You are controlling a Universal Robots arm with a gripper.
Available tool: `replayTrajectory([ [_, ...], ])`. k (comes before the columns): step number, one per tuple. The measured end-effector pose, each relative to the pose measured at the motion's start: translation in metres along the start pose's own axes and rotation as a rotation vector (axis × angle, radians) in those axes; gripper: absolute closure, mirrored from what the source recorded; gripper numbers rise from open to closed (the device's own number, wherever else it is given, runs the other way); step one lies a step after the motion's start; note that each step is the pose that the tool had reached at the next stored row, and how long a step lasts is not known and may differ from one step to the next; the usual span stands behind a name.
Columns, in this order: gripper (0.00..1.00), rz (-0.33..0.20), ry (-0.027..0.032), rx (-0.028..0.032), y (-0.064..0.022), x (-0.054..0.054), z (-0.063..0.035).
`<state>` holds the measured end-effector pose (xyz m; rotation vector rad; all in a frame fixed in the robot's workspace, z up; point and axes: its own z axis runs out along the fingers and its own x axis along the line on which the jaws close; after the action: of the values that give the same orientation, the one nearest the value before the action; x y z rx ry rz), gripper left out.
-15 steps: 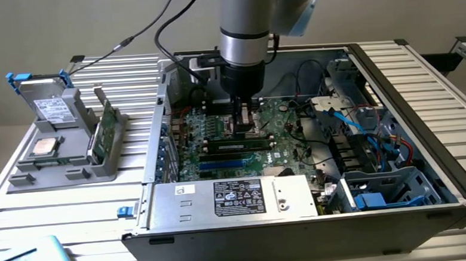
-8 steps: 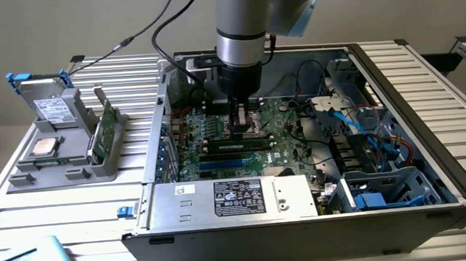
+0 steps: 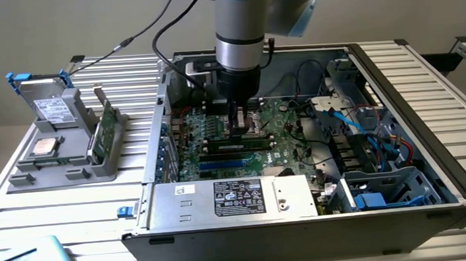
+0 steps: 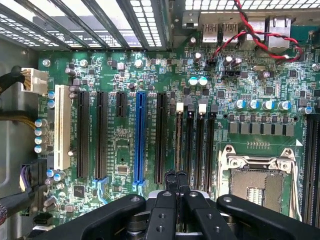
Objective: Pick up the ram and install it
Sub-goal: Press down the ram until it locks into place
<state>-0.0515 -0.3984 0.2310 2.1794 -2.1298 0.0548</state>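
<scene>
Slatted aluminium bench (image 3: 77, 204) carries an open computer case (image 3: 424, 126) at centre frame and a grey parts stand (image 3: 67, 157) at left of the exterior view. Arm reaches straight down into the case over the motherboard (image 4: 120, 100).

Gripper (image 3: 239, 127): jaws pressed together, tips low over the board. In the wrist view the tips sit at lower centre, in line with the memory slots (image 4: 195, 140) beside the empty processor socket (image 4: 260, 175).

Ram (image 3: 238, 146): long dark-chipped stick lying level in a slot at centre frame of the exterior view, directly under the jaw tips. Whether the tips touch its top edge cannot be told.

Judgement: step in hand looks like seating the stick. To do it well, keep the push vertical and centred along its length, stick square in the slot, and confirm both end latches close; a tilted push risks one end riding high.
</scene>
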Motion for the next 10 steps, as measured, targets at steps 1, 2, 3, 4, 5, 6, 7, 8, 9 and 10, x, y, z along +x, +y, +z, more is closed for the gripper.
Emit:
replayTrajectory([
  [1,0.89,0.000,0.0000,0.0000,0.0001,-0.0001,0.0011],
  [2,0.89,0.000,0.0000,0.0000,0.0002,-0.0002,0.0022],
  [3,0.89,0.000,0.0005,-0.0002,0.0003,-0.0002,0.0031],
  [4,0.89,0.000,0.0006,-0.0004,0.0005,-0.0003,0.0041],
  [5,0.89,0.000,0.0010,-0.0005,0.0006,-0.0003,0.0052],
  [6,0.89,0.000,0.0007,-0.0004,0.0007,-0.0005,0.0063],
  [7,0.89,0.000,0.0008,-0.0003,0.0007,-0.0006,0.0073],
  [8,0.89,0.000,0.0009,-0.0003,0.0008,-0.0007,0.0083],
  [9,0.89,0.000,0.0006,-0.0002,0.0008,-0.0008,0.0086],
  [10,0.89,0.000,0.0001,-0.0003,0.0008,-0.0008,0.0087],
])
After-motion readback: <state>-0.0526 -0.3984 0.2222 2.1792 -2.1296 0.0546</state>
